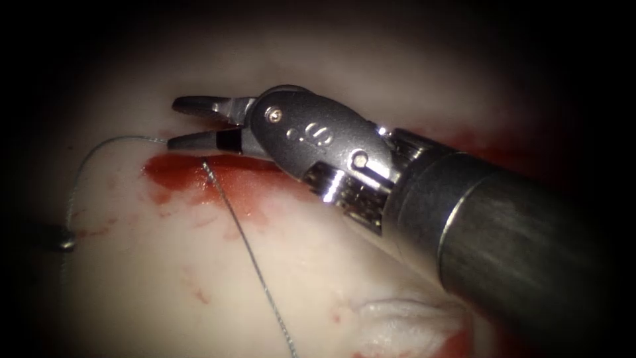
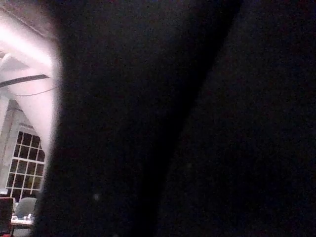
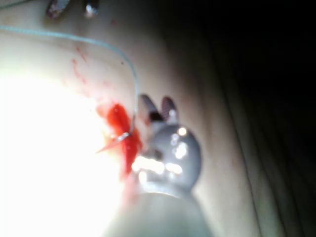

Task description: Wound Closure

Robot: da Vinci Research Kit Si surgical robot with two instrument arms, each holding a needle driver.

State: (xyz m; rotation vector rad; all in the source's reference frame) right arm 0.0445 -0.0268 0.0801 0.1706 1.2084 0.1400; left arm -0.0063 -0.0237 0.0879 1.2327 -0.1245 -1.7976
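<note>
The pale tissue (image 1: 146, 285) carries red fluid (image 1: 232, 182) at centre left, with thread (image 1: 248, 248) running across it toward the lower middle.

Our right arm's tool (image 1: 189, 122) enters from the lower right of the endoscope frame, its thick shaft slanting up to the wrist at centre. We see its jaws parted, pointing left, holding nothing, the tips hovering at upper left.
</note>
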